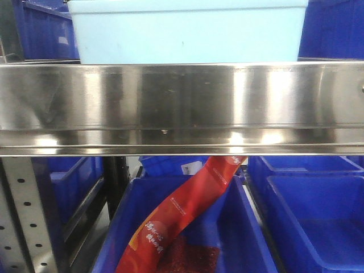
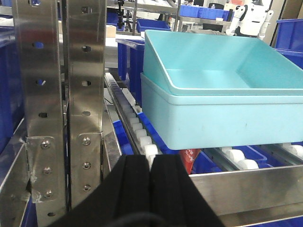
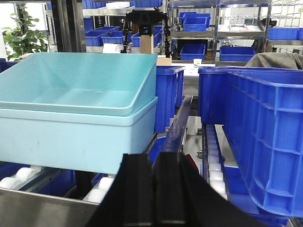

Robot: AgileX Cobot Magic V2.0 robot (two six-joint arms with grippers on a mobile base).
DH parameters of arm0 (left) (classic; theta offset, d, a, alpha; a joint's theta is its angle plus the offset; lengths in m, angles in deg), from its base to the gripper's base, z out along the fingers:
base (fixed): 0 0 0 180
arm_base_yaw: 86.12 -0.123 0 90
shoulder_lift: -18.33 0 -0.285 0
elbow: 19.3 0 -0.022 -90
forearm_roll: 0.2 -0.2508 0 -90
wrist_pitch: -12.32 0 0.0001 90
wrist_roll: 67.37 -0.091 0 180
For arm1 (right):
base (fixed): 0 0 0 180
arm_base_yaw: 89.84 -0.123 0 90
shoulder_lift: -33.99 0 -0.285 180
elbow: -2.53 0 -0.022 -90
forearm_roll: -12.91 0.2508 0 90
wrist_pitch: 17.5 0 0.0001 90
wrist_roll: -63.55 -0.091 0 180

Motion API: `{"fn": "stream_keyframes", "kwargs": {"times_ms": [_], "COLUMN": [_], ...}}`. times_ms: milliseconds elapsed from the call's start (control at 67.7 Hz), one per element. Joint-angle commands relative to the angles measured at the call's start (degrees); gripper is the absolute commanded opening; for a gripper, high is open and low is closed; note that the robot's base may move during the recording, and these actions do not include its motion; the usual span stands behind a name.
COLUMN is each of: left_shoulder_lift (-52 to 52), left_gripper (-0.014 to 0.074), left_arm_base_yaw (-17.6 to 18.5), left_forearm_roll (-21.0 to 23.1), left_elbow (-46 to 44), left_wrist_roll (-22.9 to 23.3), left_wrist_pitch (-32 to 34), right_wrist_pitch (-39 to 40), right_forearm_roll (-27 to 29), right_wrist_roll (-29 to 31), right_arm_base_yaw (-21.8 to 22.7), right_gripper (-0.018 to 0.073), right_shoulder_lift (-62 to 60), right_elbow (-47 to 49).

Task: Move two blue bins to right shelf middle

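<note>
Pale-blue bins sit nested, the upper bin (image 2: 222, 61) tilted inside the lower bin (image 2: 227, 120), on white rollers (image 2: 144, 137) behind a steel rail (image 1: 182, 108); dark-blue bins (image 3: 255, 137) stand just beside them. Left gripper (image 2: 150, 182) and right gripper (image 3: 152, 189) hang before the rail, fingers pressed together, holding nothing.

Bright, even indoor light; white glare streaks the steel rail (image 1: 182, 102), and the front view is slightly soft.
</note>
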Motion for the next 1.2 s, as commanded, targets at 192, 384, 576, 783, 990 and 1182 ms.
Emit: {"fn": "stream_keyframes", "kwargs": {"times_ms": [192, 384, 576, 783, 990, 1182], "left_shoulder_lift": [-0.46, -0.84, -3.55, -9.66, -11.12, -11.12], "left_gripper": [-0.0111, -0.0111, -0.0111, -0.0111, -0.0111, -0.0111], "left_arm_base_yaw": [0.11, 0.11, -6.17, -13.52, -17.98, -19.11], "left_forearm_roll": [-0.13, -0.23, 8.78, 11.23, 12.82, 13.88], "left_elbow": [0.16, 0.39, 6.33, 19.92, 26.60, 26.60], "left_wrist_roll": [0.15, -0.71, -14.46, -16.08, -16.08, -18.56], "left_wrist_pitch": [1.17, -0.79, 4.00, 17.76, 21.59, 20.94], "right_wrist_pitch": [1.27, 1.27, 1.27, 1.27, 1.27, 1.37], "right_forearm_roll": [-0.49, -0.49, -0.49, -0.49, -0.49, -0.49], "right_wrist_roll": [0.12, 0.12, 0.12, 0.12, 0.12, 0.12], "right_arm_base_yaw": [0.09, 0.09, 0.09, 0.09, 0.09, 0.09], "right_gripper": [-0.0162, -0.0162, -0.0162, -0.0162, -0.0162, -0.0162], "right_shoulder_lift": [-0.22, -0.22, -0.22, -0.22, -0.22, -0.18], "right_elbow": [-0.10, -0.10, -0.10, -0.10, -0.10, -0.10]}}
